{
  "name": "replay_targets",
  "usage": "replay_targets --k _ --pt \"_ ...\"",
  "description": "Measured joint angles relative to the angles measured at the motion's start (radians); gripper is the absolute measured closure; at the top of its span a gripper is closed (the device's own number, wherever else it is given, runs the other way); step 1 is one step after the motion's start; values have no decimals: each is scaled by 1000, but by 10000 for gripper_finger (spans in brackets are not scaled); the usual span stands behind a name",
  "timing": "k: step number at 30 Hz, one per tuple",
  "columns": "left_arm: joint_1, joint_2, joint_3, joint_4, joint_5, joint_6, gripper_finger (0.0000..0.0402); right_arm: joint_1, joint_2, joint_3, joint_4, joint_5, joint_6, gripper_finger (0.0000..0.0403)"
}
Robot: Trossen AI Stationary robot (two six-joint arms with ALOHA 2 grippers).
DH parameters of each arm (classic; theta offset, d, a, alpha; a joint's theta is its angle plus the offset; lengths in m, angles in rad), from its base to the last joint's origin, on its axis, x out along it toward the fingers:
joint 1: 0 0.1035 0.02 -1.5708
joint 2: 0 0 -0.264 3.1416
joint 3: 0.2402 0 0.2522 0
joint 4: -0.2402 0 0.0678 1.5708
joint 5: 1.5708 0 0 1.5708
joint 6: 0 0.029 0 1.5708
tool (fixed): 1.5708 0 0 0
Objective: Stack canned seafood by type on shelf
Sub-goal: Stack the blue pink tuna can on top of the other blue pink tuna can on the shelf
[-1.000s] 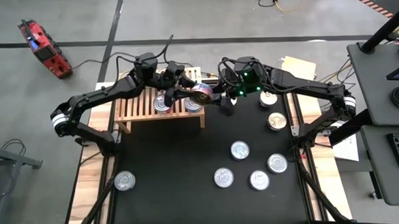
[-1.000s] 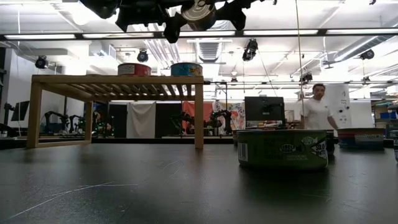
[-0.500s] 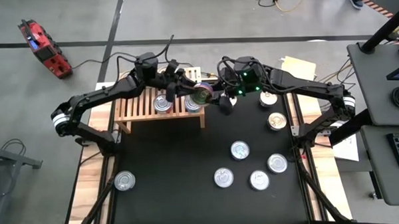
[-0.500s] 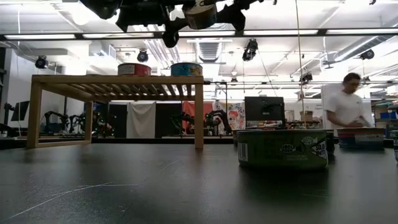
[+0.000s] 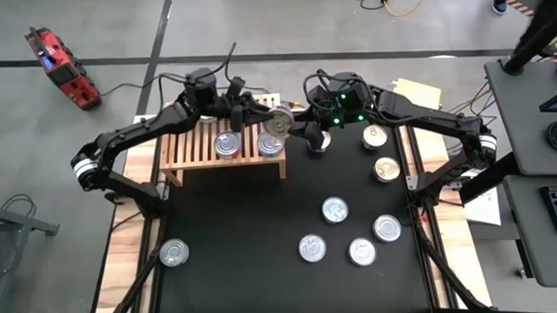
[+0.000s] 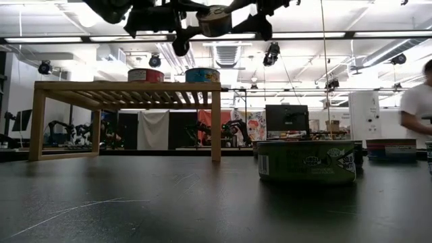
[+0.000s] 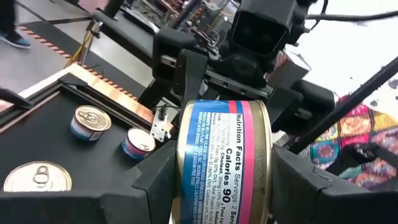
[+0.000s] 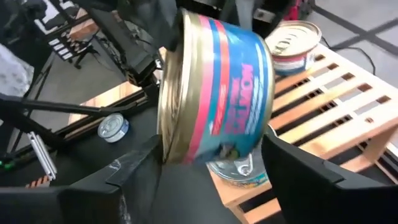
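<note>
Near edge of the black worktop [image 5: 245, 251]: lone tin [image 5: 174, 252] at the left corner, wide bare mat between it and the loose tins [image 5: 334, 210] right of centre (five clustered there, two more by the right edge). Plenty of free room in front of the shelf [image 5: 190, 146]. The shelf sits at the far left edge, two tins on its slats [image 5: 227, 144], its left end bare. Above the right end a blue-and-pink tin [image 5: 279, 122] is held on edge in the air. Left gripper [image 5: 263, 115] fingers clamp it across its flat faces; right gripper [image 5: 307, 135] fingers stand wide on either side, not pressing (right wrist view shows gaps). Since a second ago the right fingers have spread off the tin, the tin has shifted slightly toward the shelf's far side, and the person [image 6: 417, 101] beyond has moved right.
</note>
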Motion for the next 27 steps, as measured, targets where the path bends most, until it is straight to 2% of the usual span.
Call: replay_targets --k 9,12,18,27 --pt "125 -5 0 2 4 -208 214 -56 -2 0 -33 2 43 85" --pt "192 -10 0 -55 11 -296 215 -67 -4 0 -46 3 56 76" --pt "341 -26 -1 -307 0 -275 214 -65 -5 0 -54 2 52 73" --pt "490 -75 0 -416 8 -269 214 -65 -5 0 -54 2 42 74"
